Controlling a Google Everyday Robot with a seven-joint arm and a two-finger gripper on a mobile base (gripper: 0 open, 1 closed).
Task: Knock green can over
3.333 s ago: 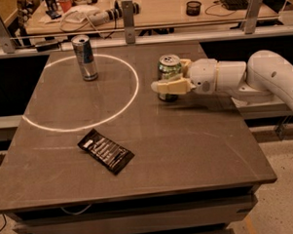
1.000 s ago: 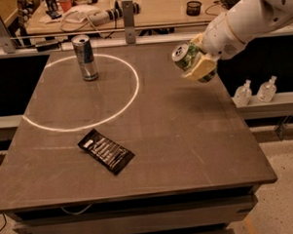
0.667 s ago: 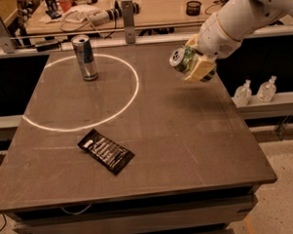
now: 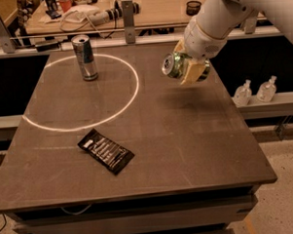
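Observation:
The green can [image 4: 175,65] is held in the air above the right back part of the dark table [image 4: 186,136]. It is tipped on its side, its silver top facing left. My gripper [image 4: 189,67] is shut on the green can, with a yellowish finger [image 4: 192,73] across its front. The white arm comes in from the upper right. The can is clear of the table surface, and its shadow falls on the table beneath it.
A taller slim blue-and-silver can [image 4: 85,58] stands upright at the back left, inside a white circle [image 4: 82,92] marked on the table. A black snack packet [image 4: 105,151] lies flat near the front middle. Two small bottles [image 4: 255,91] stand on a ledge to the right.
The can stood upright on the table with my gripper around it. It has since been lifted, tilted onto its side, and carried a little to the right.

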